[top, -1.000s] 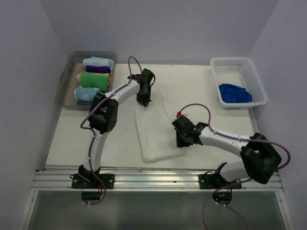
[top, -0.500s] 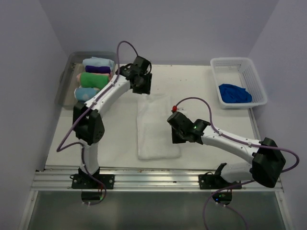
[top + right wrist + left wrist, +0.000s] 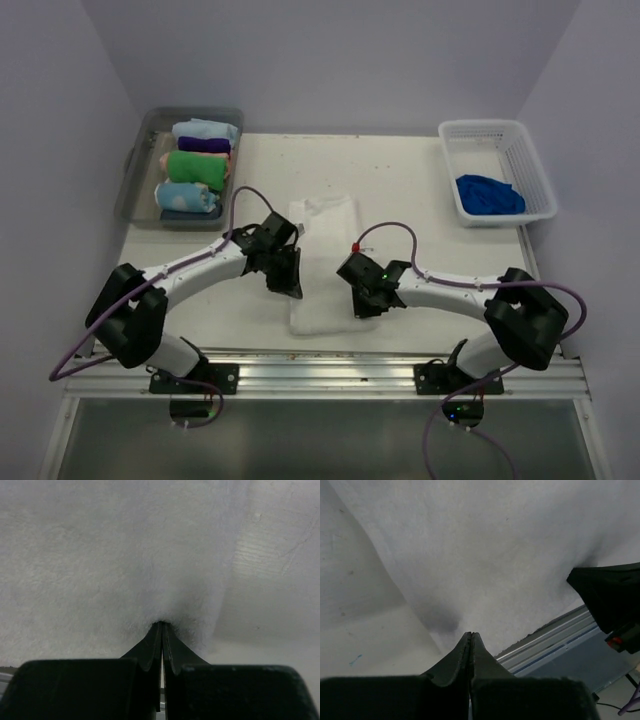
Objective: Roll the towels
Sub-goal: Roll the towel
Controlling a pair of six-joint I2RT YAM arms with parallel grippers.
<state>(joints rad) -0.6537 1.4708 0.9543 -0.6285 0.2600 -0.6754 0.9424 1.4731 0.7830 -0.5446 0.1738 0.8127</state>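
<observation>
- On the table (image 3: 400, 180), at its centre, lies one white towel (image 3: 325, 225), spread flat with its long side running away from the arm bases.
- Task towels: two. The second is one blue towel (image 3: 490, 193), bunched in the single white basket (image 3: 483, 126) at the far right corner, well apart from the white one.
- Arms: two. The left arm (image 3: 195, 268) reaches in to the white towel's near left edge, and the right arm (image 3: 450, 290) to its near right edge.
- The left jaws are clenched tip to tip just at the towel's edge. The left wrist view does not show whether any cloth is nipped between them.
- The right jaws are clenched and grasp the white towel. In the right wrist view the cloth puckers up around their tips, close to the towel's right edge.
- Bins: one clear bin (image 3: 135, 175) at the far left corner. Five rolled towels can be counted in it: pale blue (image 3: 205, 130), purple (image 3: 205, 145), green (image 3: 198, 163), pale blue dotted (image 3: 185, 195) and dark blue. A pinkish patch beside the green roll is too small to identify.
- In the top view both wrists cover the towel's near edges where the jaws meet it.
- The left wrist view cuts off all but one corner region of the towel. A dark shape at its right edge is only partly in frame.
</observation>
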